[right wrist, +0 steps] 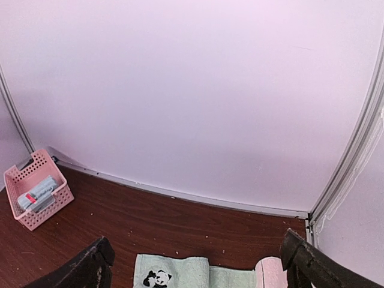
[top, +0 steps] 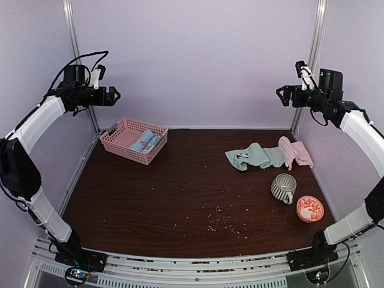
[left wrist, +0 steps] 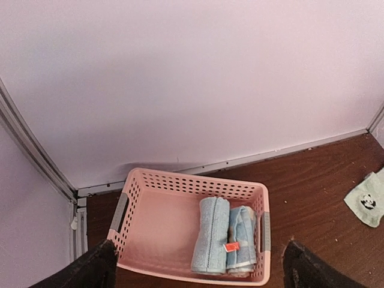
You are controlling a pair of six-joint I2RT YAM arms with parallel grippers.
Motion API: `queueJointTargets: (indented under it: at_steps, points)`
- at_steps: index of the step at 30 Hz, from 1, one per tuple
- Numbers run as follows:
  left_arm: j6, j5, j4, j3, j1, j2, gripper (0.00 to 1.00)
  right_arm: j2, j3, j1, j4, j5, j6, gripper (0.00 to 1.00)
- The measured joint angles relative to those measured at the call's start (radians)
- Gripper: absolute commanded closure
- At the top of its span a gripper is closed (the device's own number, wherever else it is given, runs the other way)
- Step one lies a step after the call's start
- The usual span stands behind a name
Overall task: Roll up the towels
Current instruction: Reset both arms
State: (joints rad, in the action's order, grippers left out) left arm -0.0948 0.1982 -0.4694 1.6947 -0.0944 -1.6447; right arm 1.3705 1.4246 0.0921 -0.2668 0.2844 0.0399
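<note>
Top external view: both arms are raised high near the back wall, the left claw [top: 114, 95] and the right claw [top: 281, 93] each spread wide and holding nothing. Two rolled towels lie side by side in the pink basket [top: 126, 138] at the back left of the counter [top: 180, 198]: a plain blue roll [left wrist: 210, 234] and a blue roll with an orange-red mark [left wrist: 242, 237]. The sage green towel [top: 252, 157] lies unrolled at back right, with the pink towel [top: 294, 153] touching its right end. A striped mug [top: 283, 188] and a red bowl [top: 310, 208] sit nearer
</note>
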Motion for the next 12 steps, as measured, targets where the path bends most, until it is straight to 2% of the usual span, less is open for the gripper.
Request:
queueJointTargets:
  at_steps: [5, 12]
  points:
    - [0.037, 0.015, 0.037, -0.187, -0.047, 0.225, 0.02, -0.024, 0.000, 0.001, 0.031, -0.042, -0.104, 0.00]
    - [0.072, 0.002, 0.076, -0.319, -0.058, 0.349, 0.02, -0.088, -0.056, 0.001, 0.067, -0.081, -0.145, 0.00]
